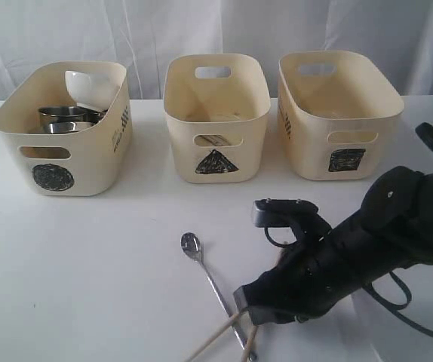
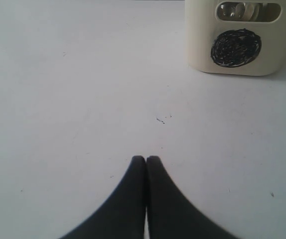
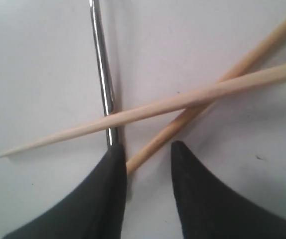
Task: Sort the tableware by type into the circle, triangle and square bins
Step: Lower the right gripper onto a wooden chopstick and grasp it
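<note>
Evidently poised to pinch, the right gripper (image 3: pixel 147 147) hangs low, jaws apart astride 1 of 2 crossed chopsticks (image 3: pixel 183 102) beside the spoon (image 3: pixel 102 74); the left gripper (image 2: pixel 146 158) idles, pressed together.

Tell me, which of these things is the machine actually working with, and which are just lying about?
Part of the job: spoon; chopsticks; steel mugs and white bowl inside the circle bin; triangle bin; square bin; right end effector, open at the chopsticks.
Just there: white table; curtain behind.
</note>
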Controlling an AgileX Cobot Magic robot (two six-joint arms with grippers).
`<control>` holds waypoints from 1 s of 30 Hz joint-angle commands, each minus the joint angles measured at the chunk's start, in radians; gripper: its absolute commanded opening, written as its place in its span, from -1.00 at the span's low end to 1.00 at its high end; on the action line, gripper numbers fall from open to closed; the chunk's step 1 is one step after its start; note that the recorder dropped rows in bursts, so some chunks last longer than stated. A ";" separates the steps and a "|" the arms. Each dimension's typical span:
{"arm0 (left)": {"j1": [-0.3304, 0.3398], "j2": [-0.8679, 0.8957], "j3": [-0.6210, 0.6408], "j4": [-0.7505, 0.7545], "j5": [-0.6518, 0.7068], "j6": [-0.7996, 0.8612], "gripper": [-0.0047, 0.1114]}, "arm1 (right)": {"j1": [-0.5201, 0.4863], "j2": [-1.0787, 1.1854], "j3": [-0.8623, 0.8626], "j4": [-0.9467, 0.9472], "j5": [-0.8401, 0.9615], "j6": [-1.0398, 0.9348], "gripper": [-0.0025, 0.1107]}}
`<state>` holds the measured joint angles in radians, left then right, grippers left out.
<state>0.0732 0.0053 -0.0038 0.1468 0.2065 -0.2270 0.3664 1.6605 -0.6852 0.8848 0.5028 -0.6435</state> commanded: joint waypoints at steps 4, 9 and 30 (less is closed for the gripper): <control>-0.005 -0.005 0.004 -0.008 -0.004 -0.002 -0.92 | -0.006 -0.002 -0.002 0.040 -0.031 0.004 -0.33; -0.005 -0.005 0.004 -0.008 -0.004 -0.002 -0.92 | -0.006 -0.002 -0.002 0.028 -0.031 0.022 -0.19; -0.005 -0.005 0.004 -0.008 -0.004 -0.002 -0.92 | -0.006 -0.002 -0.213 -0.343 0.074 -0.206 -0.18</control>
<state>0.0732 0.0053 -0.0038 0.1468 0.2065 -0.2270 0.3664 1.6605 -0.8704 0.5758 0.5465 -0.7080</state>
